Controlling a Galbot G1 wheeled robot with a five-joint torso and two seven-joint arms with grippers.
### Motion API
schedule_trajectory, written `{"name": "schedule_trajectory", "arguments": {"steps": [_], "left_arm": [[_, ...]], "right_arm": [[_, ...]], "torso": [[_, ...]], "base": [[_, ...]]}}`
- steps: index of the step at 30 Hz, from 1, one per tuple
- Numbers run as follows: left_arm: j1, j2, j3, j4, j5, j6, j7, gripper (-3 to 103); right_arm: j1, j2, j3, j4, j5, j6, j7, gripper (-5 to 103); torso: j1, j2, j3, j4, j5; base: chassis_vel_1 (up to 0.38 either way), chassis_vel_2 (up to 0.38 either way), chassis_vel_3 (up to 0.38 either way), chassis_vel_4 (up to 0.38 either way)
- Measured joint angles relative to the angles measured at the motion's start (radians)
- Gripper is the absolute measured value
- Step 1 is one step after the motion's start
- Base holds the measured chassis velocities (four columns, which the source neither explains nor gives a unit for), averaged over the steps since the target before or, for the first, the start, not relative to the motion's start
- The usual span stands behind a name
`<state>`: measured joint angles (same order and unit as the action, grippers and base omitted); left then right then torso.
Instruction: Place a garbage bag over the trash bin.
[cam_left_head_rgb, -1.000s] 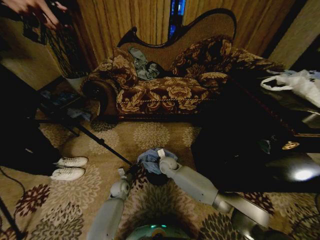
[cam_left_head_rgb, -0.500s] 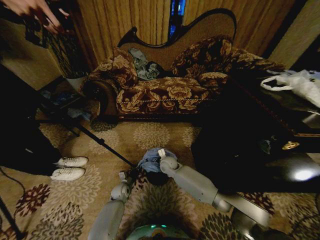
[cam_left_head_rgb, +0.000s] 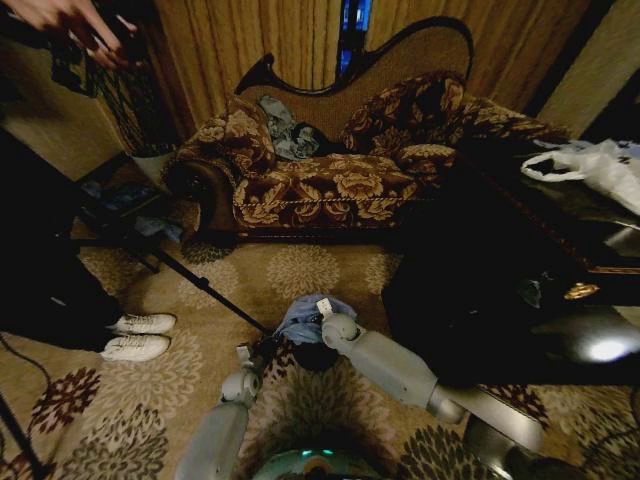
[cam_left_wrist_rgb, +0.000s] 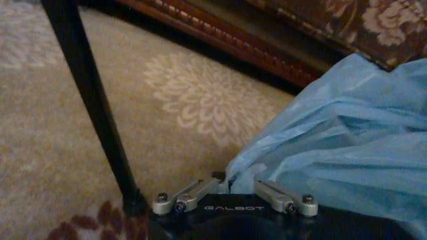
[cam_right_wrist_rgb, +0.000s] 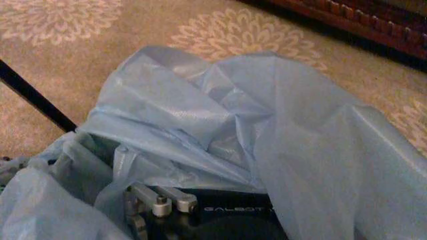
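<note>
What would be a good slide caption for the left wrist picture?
Left gripper at the edge of the pale blue garbage bag, over flowered carpet beside a black tripod leg.

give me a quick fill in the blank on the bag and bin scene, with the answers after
1. The garbage bag is pale ____ in colour.
2. The bag is bunched over the small black trash bin, which stands on a carpet with a ____ pattern.
3. In the head view, the two white shoes lie on the robot's ____ side.
4. Behind the bin stands a patterned ____, with a garment on it.

Missing words: blue; floral; left; sofa
</note>
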<state>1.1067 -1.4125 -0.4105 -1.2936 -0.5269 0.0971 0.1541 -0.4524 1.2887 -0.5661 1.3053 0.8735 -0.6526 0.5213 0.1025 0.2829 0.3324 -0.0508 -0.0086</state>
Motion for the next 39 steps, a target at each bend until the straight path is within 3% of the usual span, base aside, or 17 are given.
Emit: {"name": "schedule_trajectory", "arguments": {"steps": [1, 3, 8, 12, 14, 21, 23, 24, 26, 29, 30, 32, 39], "left_arm": [[0.000, 0.000, 0.000, 0.000, 0.000, 0.000, 0.000, 6], [0.020, 0.000, 0.000, -0.029, 0.019, -0.032, 0.000, 16], [0.080, 0.005, -0.005, -0.124, 0.032, -0.038, -0.008, 26], [0.172, 0.008, -0.018, -0.272, 0.042, -0.028, -0.034, 48], [0.188, 0.007, -0.019, -0.296, 0.043, -0.026, -0.040, 48], [0.275, -0.002, -0.009, -0.446, 0.050, -0.021, -0.084, 81], [0.278, -0.005, -0.004, -0.464, 0.049, -0.018, -0.087, 81], [0.281, -0.010, 0.005, -0.485, 0.039, -0.012, -0.093, 92], [0.281, -0.014, 0.014, -0.499, 0.022, -0.004, -0.101, 92], [0.268, -0.041, 0.047, -0.523, -0.043, 0.027, -0.163, 100], [0.268, -0.041, 0.047, -0.523, -0.043, 0.027, -0.163, 100], [0.263, -0.078, 0.074, -0.530, -0.082, 0.059, -0.231, 100], [0.266, -0.146, 0.092, -0.532, -0.122, 0.098, -0.299, 100]], "right_arm": [[0.000, 0.000, 0.000, 0.000, 0.000, 0.000, 0.000, 100], [-0.002, 0.002, 0.001, -0.001, 0.000, 0.001, 0.001, 100], [-0.002, 0.004, 0.004, -0.003, 0.000, 0.003, 0.001, 100], [-0.003, 0.006, 0.008, -0.006, 0.000, 0.007, 0.002, 100], [-0.003, 0.006, 0.009, -0.007, 0.000, 0.008, 0.001, 100], [-0.009, 0.001, 0.011, -0.006, 0.002, 0.010, -0.003, 100], [-0.009, 0.001, 0.010, -0.006, 0.002, 0.010, -0.006, 100], [-0.009, 0.000, 0.009, -0.007, 0.002, 0.010, -0.009, 100], [-0.008, 0.001, 0.008, -0.009, 0.002, 0.010, -0.011, 100], [-0.005, 0.005, 0.005, -0.019, 0.001, 0.012, -0.020, 100], [-0.005, 0.005, 0.005, -0.019, 0.001, 0.012, -0.020, 100], [-0.001, 0.011, 0.000, -0.024, 0.001, 0.014, -0.023, 100], [0.001, 0.017, 0.001, -0.033, -0.001, 0.017, -0.031, 100]], "torso": [[0.000, 0.000, 0.000, 0.0000, 0.0000], [0.000, 0.000, 0.000, -0.0001, -0.0001], [0.000, 0.000, 0.000, 0.0001, 0.0000], [0.000, 0.000, 0.000, 0.0001, 0.0001], [0.000, 0.000, 0.000, 0.0001, 0.0001], [0.000, 0.000, 0.000, 0.0002, 0.0000], [0.000, 0.000, 0.000, 0.0000, 0.0001], [0.000, 0.000, 0.000, 0.0000, 0.0001], [0.000, 0.000, 0.000, 0.0000, 0.0000], [0.000, 0.000, 0.000, 0.0000, 0.0002], [0.000, 0.000, 0.000, 0.0000, 0.0002], [0.000, 0.000, 0.000, -0.0001, 0.0001], [0.000, 0.000, 0.000, 0.0000, 0.0002]], "base": [[0.000, 0.000, 0.000, 0.000], [0.000, 0.000, 0.000, 0.000], [0.000, 0.000, 0.000, 0.000], [0.000, 0.000, 0.000, 0.000], [0.000, 0.000, 0.000, 0.000], [0.000, 0.000, 0.000, 0.000], [0.000, 0.000, 0.000, 0.000], [0.000, 0.000, 0.000, 0.000], [0.000, 0.000, 0.000, 0.000], [0.000, 0.000, 0.000, 0.000], [0.000, 0.000, 0.000, 0.000], [0.000, 0.000, 0.000, 0.000], [0.000, 0.000, 0.000, 0.000]]}}
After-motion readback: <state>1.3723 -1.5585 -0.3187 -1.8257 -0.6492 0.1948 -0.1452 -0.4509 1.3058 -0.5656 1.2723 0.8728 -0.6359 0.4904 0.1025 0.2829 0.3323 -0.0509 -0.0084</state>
